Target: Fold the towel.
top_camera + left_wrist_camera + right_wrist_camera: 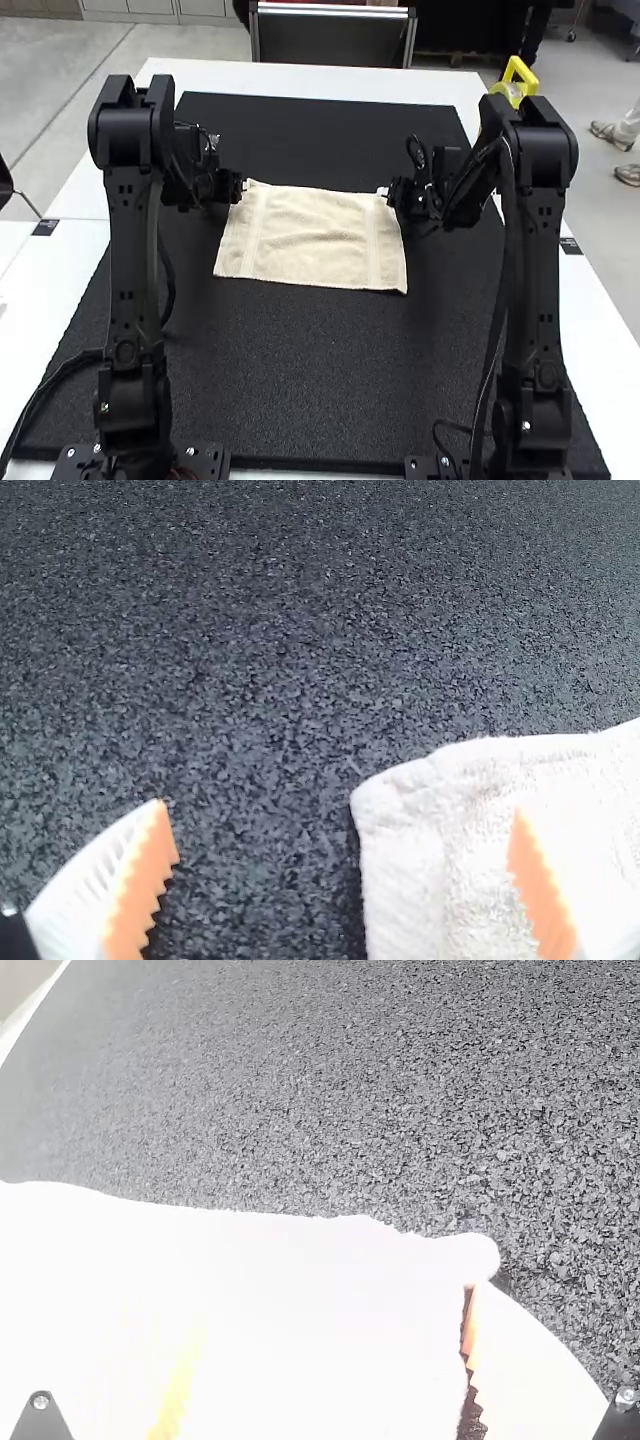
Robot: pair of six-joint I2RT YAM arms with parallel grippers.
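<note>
A cream towel (310, 235) lies spread flat on the black mat, its two far corners beside the grippers. My left gripper (243, 185) is at the far left corner, and my right gripper (385, 192) is at the far right one. In the left wrist view, the open left gripper (338, 865) has one orange pad over the towel (470, 810) and the other over bare mat, with the corner between them. The right wrist view has the right gripper (325, 1350) open, its fingers apart over the very bright towel (280, 1260) near its corner.
The black mat (300, 400) covers most of the white table (320, 82). Cables run along both arms, and a yellow object (515, 82) stands beyond the right arm near the table's edge.
</note>
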